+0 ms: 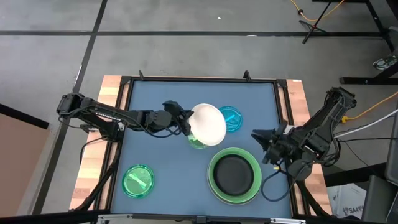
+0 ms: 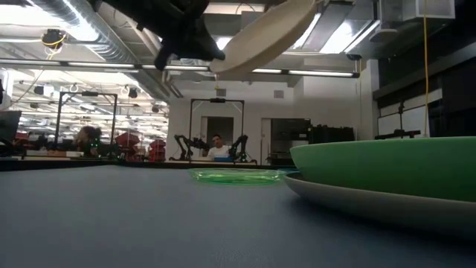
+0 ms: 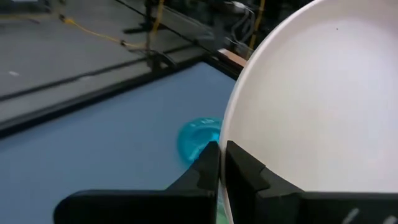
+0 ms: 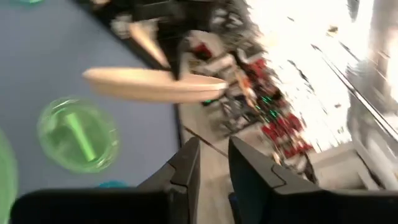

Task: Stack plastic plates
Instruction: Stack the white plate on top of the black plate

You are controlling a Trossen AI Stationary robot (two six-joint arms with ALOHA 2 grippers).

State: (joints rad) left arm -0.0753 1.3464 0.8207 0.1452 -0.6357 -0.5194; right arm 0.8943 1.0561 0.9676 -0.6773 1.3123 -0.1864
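Observation:
My left gripper (image 1: pixel 185 122) is over the middle of the table, shut on the medium white plate (image 1: pixel 209 124), which shows high in the low view (image 2: pixel 264 36). Under it a small translucent green plate (image 1: pixel 198 144) lies flat on the mat. The small blue plate (image 1: pixel 231 118) lies beside it toward the far right. Another small green plate (image 1: pixel 138 180) lies near the left corner. The black plate (image 1: pixel 234 174) sits in the light green plate (image 1: pixel 214 184), which sits on the grey plate (image 2: pixel 372 199). My right gripper (image 1: pixel 256 137) hovers narrowly open right of the stack, touching nothing. My left gripper pinches the white plate's rim (image 3: pixel 232 135) on the plate's left side between its two fingers, one on the upper face and one underneath. The fingers come about level from the table's left. The plate is lifted clear and tilted, its free edge (image 2: pixel 309 9) higher than the held edge.
The blue mat is framed by a dark raised border (image 1: pixel 199 79) with wooden table edges outside it. Bare mat lies along the far side and between the left green plate and the stack. A person (image 2: pixel 217 150) and other robot arms show far behind the table.

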